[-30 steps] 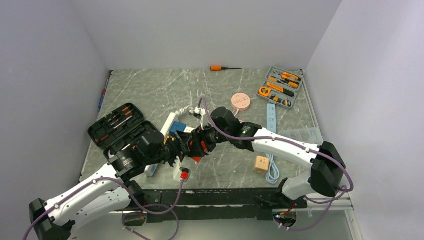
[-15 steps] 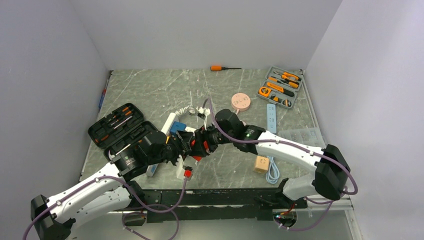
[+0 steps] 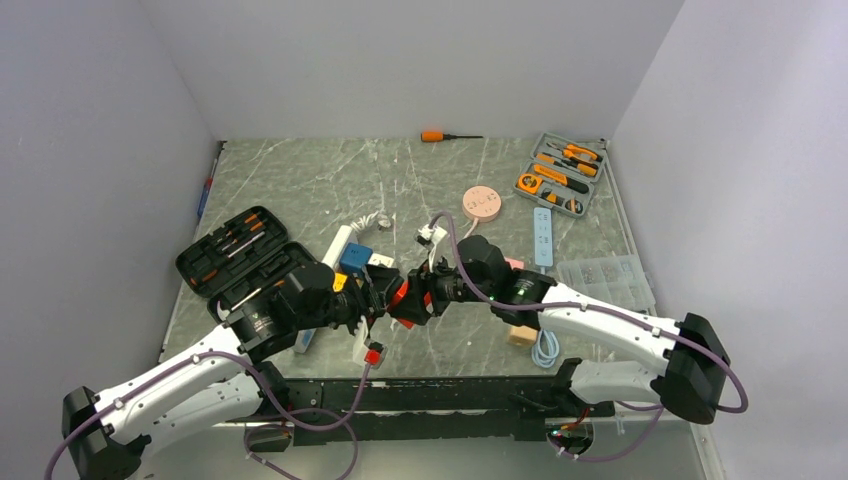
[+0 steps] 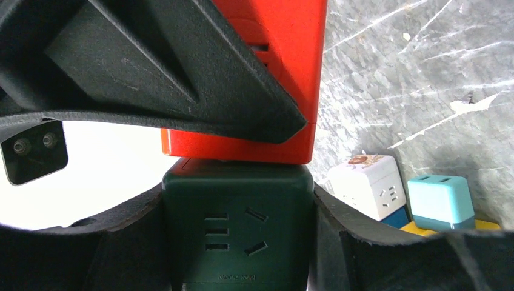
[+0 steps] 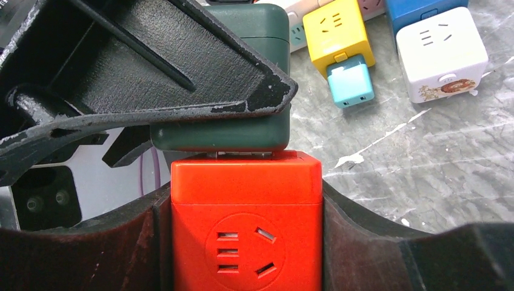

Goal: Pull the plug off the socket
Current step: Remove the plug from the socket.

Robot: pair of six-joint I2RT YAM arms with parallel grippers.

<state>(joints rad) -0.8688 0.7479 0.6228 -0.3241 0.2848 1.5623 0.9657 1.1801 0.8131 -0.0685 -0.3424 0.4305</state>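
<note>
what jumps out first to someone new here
Two arms meet near the front middle of the marbled table. The left gripper clamps a dark green cube socket, and the right gripper clamps a bright red cube joined end to end with it. Just beyond lie a yellow cube, a teal plug and a white cube.

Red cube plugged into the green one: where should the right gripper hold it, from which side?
Grip the red cube on its two flat side faces, behind the seam, coming from the end opposite the green cube, along the plug axis. The right gripper sits that way; the left gripper clamps the green cube, so a straight pull should part them.
</note>
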